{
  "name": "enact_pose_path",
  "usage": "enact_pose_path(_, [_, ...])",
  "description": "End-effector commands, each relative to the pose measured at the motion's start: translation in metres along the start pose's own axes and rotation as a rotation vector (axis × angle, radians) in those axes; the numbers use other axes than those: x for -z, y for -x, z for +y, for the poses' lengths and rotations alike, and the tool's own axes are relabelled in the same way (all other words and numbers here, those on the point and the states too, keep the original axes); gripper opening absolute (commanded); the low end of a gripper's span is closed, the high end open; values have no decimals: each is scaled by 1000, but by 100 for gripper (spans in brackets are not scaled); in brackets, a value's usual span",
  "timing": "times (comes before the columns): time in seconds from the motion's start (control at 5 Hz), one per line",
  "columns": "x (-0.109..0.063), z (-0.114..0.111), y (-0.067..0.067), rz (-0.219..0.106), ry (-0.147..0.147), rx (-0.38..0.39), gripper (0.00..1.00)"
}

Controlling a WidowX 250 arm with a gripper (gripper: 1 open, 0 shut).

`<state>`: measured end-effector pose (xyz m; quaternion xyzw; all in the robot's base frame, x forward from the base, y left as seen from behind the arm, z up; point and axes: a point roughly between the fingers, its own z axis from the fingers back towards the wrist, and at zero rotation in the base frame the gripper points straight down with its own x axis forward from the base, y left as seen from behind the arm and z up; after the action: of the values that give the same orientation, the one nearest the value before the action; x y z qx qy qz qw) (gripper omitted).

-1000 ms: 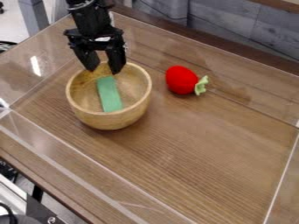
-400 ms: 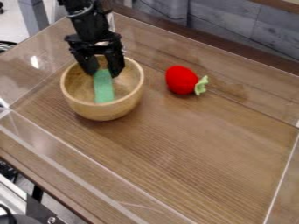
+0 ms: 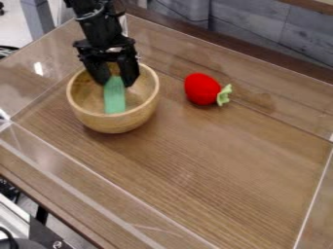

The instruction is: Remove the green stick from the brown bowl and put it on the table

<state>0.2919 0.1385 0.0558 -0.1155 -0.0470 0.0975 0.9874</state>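
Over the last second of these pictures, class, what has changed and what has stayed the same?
The brown bowl has shifted slightly left and toward the back of the table, carrying the green stick with it. The gripper has come a little lower over the stick's upper end, jaws open, and nothing has been grasped. The red strawberry toy has not moved.

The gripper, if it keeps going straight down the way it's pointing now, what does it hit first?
Most likely the green stick. The gripper points steeply down into the brown bowl, jaws open, straddling the stick's upper end. Depth is hard to judge from this one view.
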Motion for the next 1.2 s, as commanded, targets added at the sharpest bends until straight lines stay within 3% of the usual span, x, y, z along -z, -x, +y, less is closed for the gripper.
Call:
enact_pose_path(0.0, [-22, 2, -5, -71, -19, 31, 100])
enact_pose_path(0.2, [-21, 8, -3, -74, -15, 37, 100])
enact_pose_path(0.4, [-14, 16, -4, -82, -23, -11, 0])
enact_pose_path(0.6, [-6, 14, -2, -82, -26, -17, 0])
enact_pose_path(1.0, [-42, -7, 6, -161, 14, -10, 0])
